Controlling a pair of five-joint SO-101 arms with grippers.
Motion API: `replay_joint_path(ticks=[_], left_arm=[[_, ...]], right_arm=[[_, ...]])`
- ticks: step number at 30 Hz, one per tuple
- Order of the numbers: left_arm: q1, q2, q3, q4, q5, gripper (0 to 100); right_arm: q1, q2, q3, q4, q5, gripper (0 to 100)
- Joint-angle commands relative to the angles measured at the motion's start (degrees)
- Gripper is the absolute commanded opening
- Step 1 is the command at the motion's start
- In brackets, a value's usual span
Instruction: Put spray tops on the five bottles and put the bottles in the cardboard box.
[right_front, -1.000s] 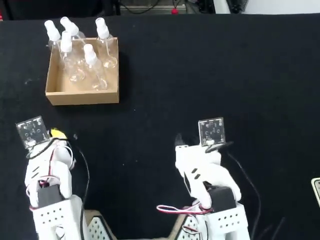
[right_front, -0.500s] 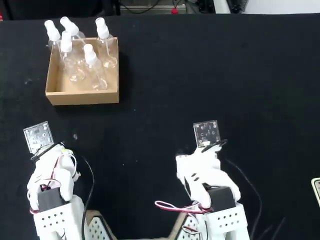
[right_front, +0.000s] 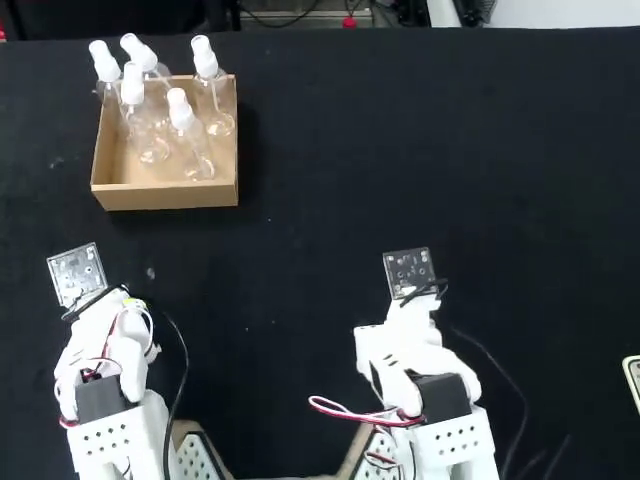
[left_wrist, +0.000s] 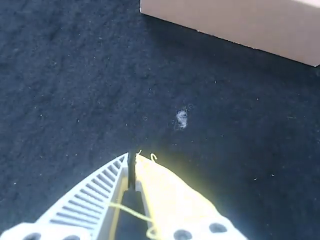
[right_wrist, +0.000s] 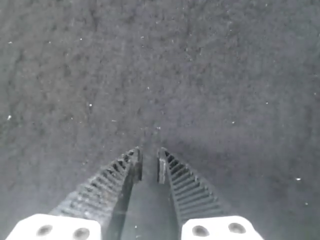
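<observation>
Low over the black cloth-covered counter (right_wrist: 200, 60), the right jaws are hanging barely parted, a thin slit showing between the ribbed tips, and they are gripping nothing. The left jaws, one white and one yellow, are pressing tip to tip and are likewise empty. A fleck of pale lint (left_wrist: 181, 119) is lying on the cloth just ahead of them, and the side wall of the shallow brown cardboard box (left_wrist: 240, 25) is rising beyond it.

The white left arm (right_front: 100, 350) and the white right arm (right_front: 415, 350) are sitting folded back by their bases at the near edge, well apart from the box — it looks like a parked pose, since no loose piece is waiting on the cloth. At the far left of the counter, five clear plastic bottles (right_front: 185, 140) are standing inside the box, each wearing a white spray top (right_front: 204, 55). They are crowding the box and leaning on one another and the walls — likely what is keeping them up. By my reading, the task is looking complete.
</observation>
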Motion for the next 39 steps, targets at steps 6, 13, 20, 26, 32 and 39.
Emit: replay_joint_path(ticks=[6,13,20,26,32,39], left_arm=[[5.32,-0.88,0.48,0.18,0.09,3],[6.99,-1.32,0.48,0.18,0.09,3],[6.81,-1.32,0.48,0.18,0.09,3],[6.81,-1.32,0.48,0.18,0.09,3],[6.81,-1.32,0.48,0.18,0.09,3],[6.81,-1.32,0.48,0.18,0.09,3]], right_arm=[[11.43,-5.58,-0.31,0.62,0.35,5.7],[18.2,-5.67,-0.31,0.62,0.26,5.7],[18.37,-5.58,-0.31,0.62,0.26,5.7],[18.37,-5.58,-0.31,0.62,0.26,5.7],[18.37,-5.58,-0.31,0.62,0.26,5.7],[18.37,-5.58,-0.31,0.62,0.26,5.7]])
